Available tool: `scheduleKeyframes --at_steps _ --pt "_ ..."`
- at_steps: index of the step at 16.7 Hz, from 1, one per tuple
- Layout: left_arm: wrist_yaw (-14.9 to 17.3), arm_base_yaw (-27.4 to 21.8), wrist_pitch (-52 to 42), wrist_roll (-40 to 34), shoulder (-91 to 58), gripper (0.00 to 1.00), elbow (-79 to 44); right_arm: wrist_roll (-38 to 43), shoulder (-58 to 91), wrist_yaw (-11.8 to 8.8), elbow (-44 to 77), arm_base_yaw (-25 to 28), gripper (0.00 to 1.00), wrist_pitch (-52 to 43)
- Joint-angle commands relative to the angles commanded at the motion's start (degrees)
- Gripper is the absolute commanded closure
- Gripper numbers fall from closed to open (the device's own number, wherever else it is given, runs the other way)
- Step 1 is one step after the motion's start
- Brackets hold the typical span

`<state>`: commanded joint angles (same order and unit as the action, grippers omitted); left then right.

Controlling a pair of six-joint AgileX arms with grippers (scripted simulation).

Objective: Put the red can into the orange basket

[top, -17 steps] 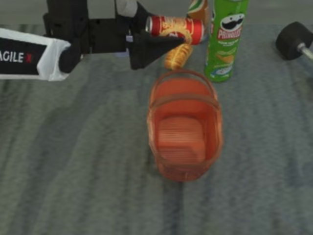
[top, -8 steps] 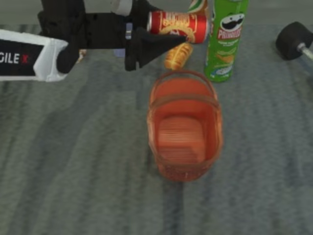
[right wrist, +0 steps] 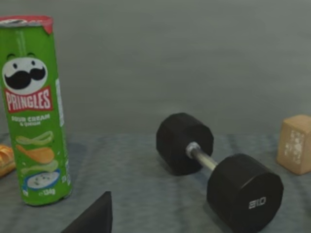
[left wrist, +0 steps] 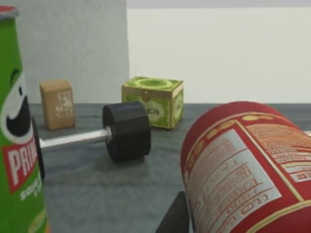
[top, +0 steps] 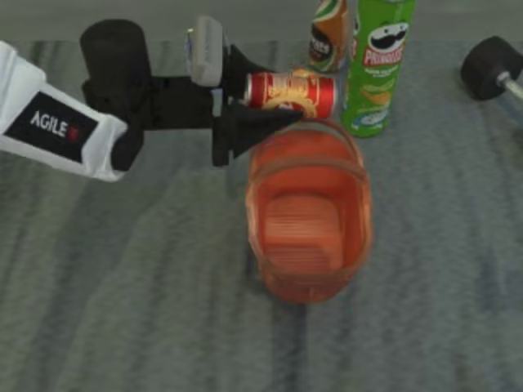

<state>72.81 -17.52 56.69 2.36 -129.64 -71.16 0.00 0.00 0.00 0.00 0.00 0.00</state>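
1. The red can [top: 290, 92] is held on its side between the fingers of the left gripper [top: 274, 98], clear of the table.
2. Since a second ago, the can has been carried nearer the orange basket [top: 309, 214]; it now overlaps the far rim by the green tube [top: 375, 61].
3. Release is judged premature until the can is centred over the basket.
4. The right gripper [right wrist: 92, 216] is parked; whether it is open cannot be told.

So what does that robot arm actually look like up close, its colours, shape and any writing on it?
In the top view, the left arm has a white casing bearing a black panel with white AGILE lettering and a small red mark. A black cylindrical wrist follows, topped by a small light-grey block. The left gripper is black, with two wedge-shaped fingers tapering to points. No cables show. Of the right arm, only a dark fingertip appears in its wrist view.
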Motion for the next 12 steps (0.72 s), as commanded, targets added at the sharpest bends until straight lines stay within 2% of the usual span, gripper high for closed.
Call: scheduleKeyframes --at_steps 3,7,12 --pt "-0.08 0.29 4.03 -0.07 -3.16 1.00 1.22 0.00 0.00 0.00 0.00 0.00 0.00 0.00" --pt "-0.09 0.31 4.19 -0.07 -3.28 1.00 1.28 0.00 0.00 0.00 0.00 0.00 0.00 0.00" --pt "-0.09 0.31 4.19 -0.07 -3.28 0.62 1.28 0.00 0.00 0.00 0.00 0.00 0.00 0.00"
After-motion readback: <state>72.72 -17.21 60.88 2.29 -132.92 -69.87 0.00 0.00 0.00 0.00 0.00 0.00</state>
